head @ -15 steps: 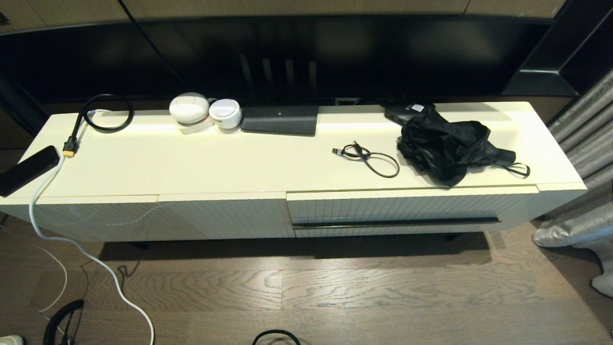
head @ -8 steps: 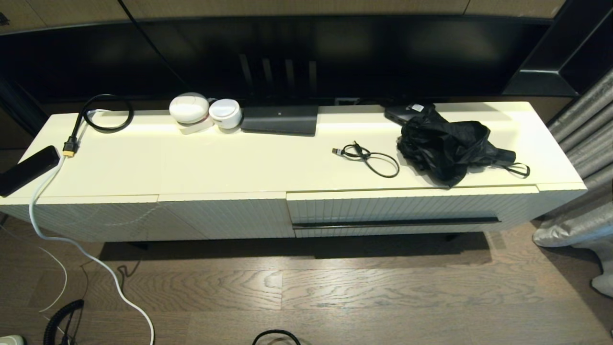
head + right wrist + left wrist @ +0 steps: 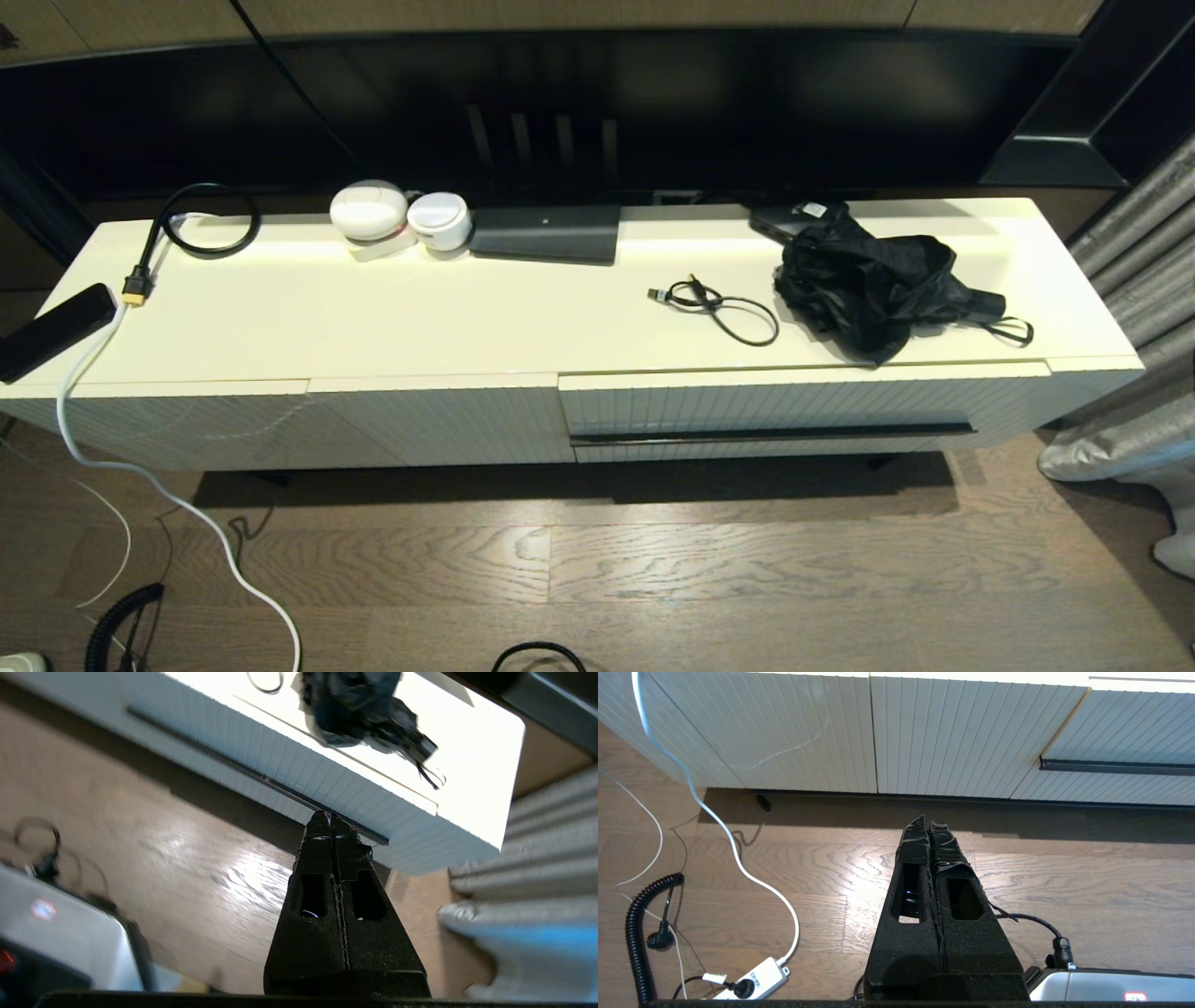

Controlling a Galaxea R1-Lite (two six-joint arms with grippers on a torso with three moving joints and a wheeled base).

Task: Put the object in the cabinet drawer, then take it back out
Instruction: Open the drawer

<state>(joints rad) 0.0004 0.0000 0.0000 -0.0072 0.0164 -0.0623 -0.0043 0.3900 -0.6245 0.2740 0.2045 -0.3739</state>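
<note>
The cabinet drawer (image 3: 766, 403) is closed, its ribbed cream front crossed by a long black handle bar (image 3: 773, 434). On the cabinet top above it lie a crumpled black folded umbrella (image 3: 873, 280) and a small coiled black cable (image 3: 724, 308). Neither gripper shows in the head view. My left gripper (image 3: 928, 821) is shut and empty, low over the wood floor in front of the cabinet, with the drawer (image 3: 1120, 742) off to one side. My right gripper (image 3: 331, 816) is shut and empty; its tips point at the right end of the handle bar (image 3: 252, 772), below the umbrella (image 3: 359, 709).
Two white round devices (image 3: 369, 213), a flat black box (image 3: 546, 233), a looped black cable (image 3: 210, 219) and a black bar (image 3: 51, 331) sit on the left of the cabinet top. A white cord (image 3: 149, 476) trails to a power strip (image 3: 752, 980). Grey curtain (image 3: 1139, 280) hangs at right.
</note>
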